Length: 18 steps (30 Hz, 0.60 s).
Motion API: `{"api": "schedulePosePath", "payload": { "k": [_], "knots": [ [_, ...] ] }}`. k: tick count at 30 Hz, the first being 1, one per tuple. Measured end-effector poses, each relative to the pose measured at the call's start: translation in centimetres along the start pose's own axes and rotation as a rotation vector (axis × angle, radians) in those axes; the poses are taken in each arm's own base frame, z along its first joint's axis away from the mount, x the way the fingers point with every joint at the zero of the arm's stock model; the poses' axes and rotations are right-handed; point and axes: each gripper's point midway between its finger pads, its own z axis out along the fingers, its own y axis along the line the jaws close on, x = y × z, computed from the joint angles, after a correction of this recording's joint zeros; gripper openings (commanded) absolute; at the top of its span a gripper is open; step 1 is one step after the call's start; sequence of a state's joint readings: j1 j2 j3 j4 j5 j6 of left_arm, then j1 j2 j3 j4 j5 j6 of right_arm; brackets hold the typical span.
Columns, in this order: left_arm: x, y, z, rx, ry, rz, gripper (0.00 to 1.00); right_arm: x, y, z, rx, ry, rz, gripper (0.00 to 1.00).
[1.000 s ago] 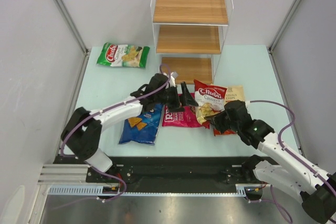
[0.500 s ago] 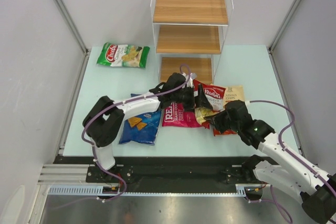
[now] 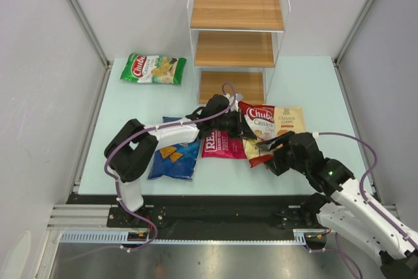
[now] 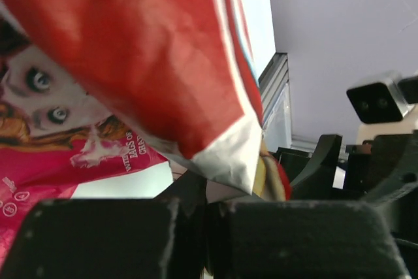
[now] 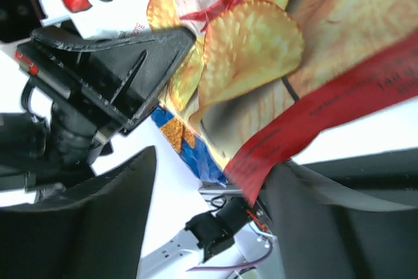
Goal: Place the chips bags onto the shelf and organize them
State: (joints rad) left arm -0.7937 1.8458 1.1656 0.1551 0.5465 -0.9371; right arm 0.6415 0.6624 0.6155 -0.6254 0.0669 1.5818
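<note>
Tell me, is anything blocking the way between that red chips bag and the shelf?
Nothing visible does. Only bare table lies between the red Chuba bag and the lowest board of the shelf. The left gripper sits at the bag's left edge, beside that path.

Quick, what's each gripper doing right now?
Left gripper: closed on a corner of the red Chuba bag.
Right gripper: open, with that bag's lower edge between its fingers.
</note>
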Motion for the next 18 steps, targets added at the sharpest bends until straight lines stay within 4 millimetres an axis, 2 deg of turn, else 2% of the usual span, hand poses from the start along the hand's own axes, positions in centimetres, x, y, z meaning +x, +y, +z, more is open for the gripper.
{"api": "schedulePosePath", "payload": {
  "k": [5,13,18],
  "knots": [
    [0.2,0.0,0.1,0.006,-0.002,-0.053,0.00,0.0,-0.9,-0.8,0.004,-0.016,0.039,0.92],
    [-0.3,-0.9,0.0,0.033,-0.021,-0.130,0.00,0.2,-4.6,0.4,0.081,-0.025,0.148,0.94],
    [-0.6,-1.5,-0.2,0.039,-0.034,-0.162,0.00,-0.4,-5.3,0.9,0.081,-0.060,0.223,0.94]
  ]
}}
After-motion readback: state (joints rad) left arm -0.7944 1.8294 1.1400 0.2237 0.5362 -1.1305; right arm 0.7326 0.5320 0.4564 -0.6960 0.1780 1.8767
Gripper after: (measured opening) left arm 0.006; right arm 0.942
